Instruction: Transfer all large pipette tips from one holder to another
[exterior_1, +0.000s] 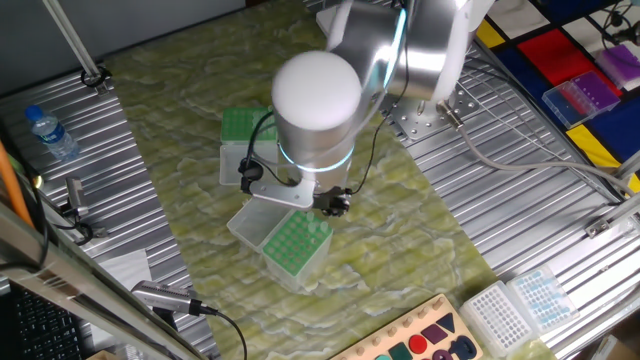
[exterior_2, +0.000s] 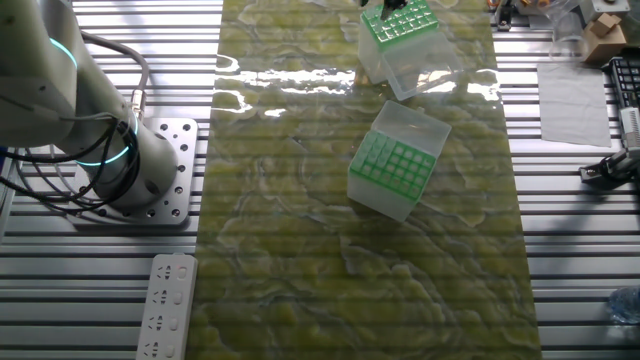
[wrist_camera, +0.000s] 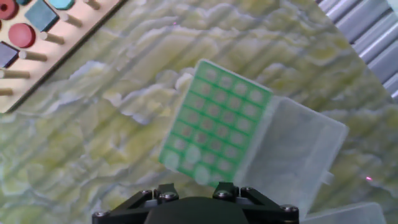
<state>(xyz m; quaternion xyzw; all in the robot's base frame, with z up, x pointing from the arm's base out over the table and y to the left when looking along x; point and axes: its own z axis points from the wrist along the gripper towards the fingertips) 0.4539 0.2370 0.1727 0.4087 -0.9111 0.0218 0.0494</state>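
- The claw hangs above a green-gridded holder (wrist_camera: 214, 127) with its clear lid (wrist_camera: 289, 152) open; its fingers are in view, partly open.
- A second holder (exterior_2: 403, 26) stands nearby on the counter (exterior_2: 290, 250).
- The large pipette tips possibly sit in the grids, unclear.

- I am counting two green tip holders on the mat: one (exterior_2: 392, 170) at mid-mat, another (exterior_2: 400, 25) at the far edge.
- I am seeing each with one clear lid hinged open, so two lids.
- I am finding two more racks (exterior_1: 520, 305) off the mat, side by side.
- I am noting one water bottle (exterior_1: 50, 133).
- I am seeing one power strip (exterior_2: 165, 305).
- I am not managing to count individual tips.
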